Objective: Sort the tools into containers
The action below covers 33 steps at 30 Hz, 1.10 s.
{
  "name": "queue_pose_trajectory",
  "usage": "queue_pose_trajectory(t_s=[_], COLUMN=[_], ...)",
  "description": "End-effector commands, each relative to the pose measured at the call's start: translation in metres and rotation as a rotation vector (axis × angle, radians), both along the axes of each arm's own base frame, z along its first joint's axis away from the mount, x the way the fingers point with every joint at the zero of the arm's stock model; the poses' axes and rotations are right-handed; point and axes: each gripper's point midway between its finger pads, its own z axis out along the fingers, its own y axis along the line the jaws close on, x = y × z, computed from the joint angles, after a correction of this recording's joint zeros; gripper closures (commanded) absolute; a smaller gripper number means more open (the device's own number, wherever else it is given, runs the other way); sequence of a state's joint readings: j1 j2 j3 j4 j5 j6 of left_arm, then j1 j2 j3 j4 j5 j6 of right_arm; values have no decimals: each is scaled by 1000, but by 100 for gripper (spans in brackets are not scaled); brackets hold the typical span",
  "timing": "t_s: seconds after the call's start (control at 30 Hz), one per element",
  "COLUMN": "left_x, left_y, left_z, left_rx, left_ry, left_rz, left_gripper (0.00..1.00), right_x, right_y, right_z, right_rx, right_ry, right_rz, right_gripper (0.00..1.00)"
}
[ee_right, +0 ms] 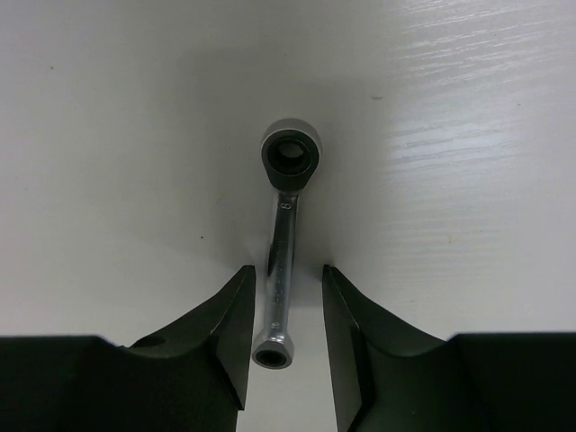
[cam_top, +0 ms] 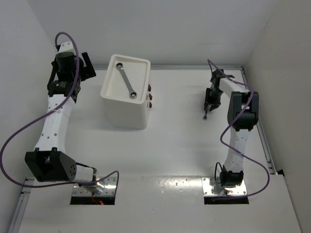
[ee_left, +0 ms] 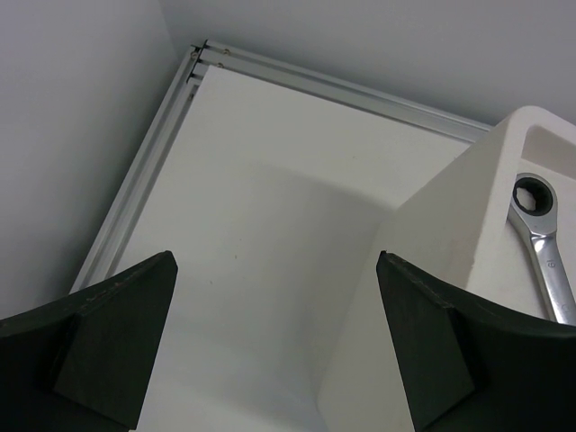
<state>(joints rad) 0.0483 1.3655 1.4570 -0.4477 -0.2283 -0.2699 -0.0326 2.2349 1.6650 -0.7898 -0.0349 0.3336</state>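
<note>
White worktop (cam_top: 180, 145). Left gripper (ee_left: 274, 261) near far left corner, jaws at widest, nothing between, just left of bin (cam_top: 127, 115). Bin white, deep, standing toward far edge, left of centre. Silver wrench (cam_top: 127, 81) lies slantwise in bin, running from far left to near right. Second wrench (ee_right: 282, 216) flat on worktop, right half, toward far edge. Right gripper (ee_right: 288, 274) points down over it, fingers (ee_right: 229, 333) set narrow, straddling shank, thin gap each side, not gripping.

Bin (cam_top: 127, 110): one wrench (cam_top: 127, 82) lying inside it; second wrench (ee_right: 282, 225) well to bin's right.
</note>
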Motion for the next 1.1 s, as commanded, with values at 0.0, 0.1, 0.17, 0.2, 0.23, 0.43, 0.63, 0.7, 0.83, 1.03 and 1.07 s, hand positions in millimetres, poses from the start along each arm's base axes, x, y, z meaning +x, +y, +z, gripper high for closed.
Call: queue_pose_trajectory(t_s=[0.0, 0.1, 0.17, 0.2, 0.23, 0.43, 0.63, 0.7, 0.83, 1.03, 1.07], left_x=[-1, -2, -2, -2, -3, -3, -3, -3, -3, -3, -2], left_y=[3, 3, 3, 3, 5, 7, 5, 5, 3, 1, -1], left_z=[8, 6, 6, 6, 6, 6, 6, 6, 2, -6, -7], left_rx=[20, 20, 20, 20, 23, 34, 30, 30, 17, -4, -9], left_ry=[-23, -14, -14, -14, -14, -11, -11, -11, -5, 7, 7], left_rz=[21, 21, 21, 21, 29, 35, 25, 25, 20, 18, 6], left_gripper=[0, 0, 0, 0, 0, 0, 0, 0, 0, 0, 0], right_x=[-4, -9, -14, -18, -21, -33, -41, -42, -23, -19, -23], right_y=[1, 6, 9, 8, 6, 10, 5, 8, 37, 89, 96], right_z=[-9, -11, -17, -19, -21, -31, -38, -34, 10, 111, 121], right_rx=[-59, -86, -112, -112, -123, -122, -101, -67, 56, 232, 249], right_ry=[25, 43, 60, 71, 80, 120, 148, 141, 20, -203, -218], right_rz=[9, 37, 61, 62, 61, 73, 57, 60, 108, 178, 183], right_gripper=[64, 64, 64, 64, 64, 76, 100, 100, 100, 100, 100])
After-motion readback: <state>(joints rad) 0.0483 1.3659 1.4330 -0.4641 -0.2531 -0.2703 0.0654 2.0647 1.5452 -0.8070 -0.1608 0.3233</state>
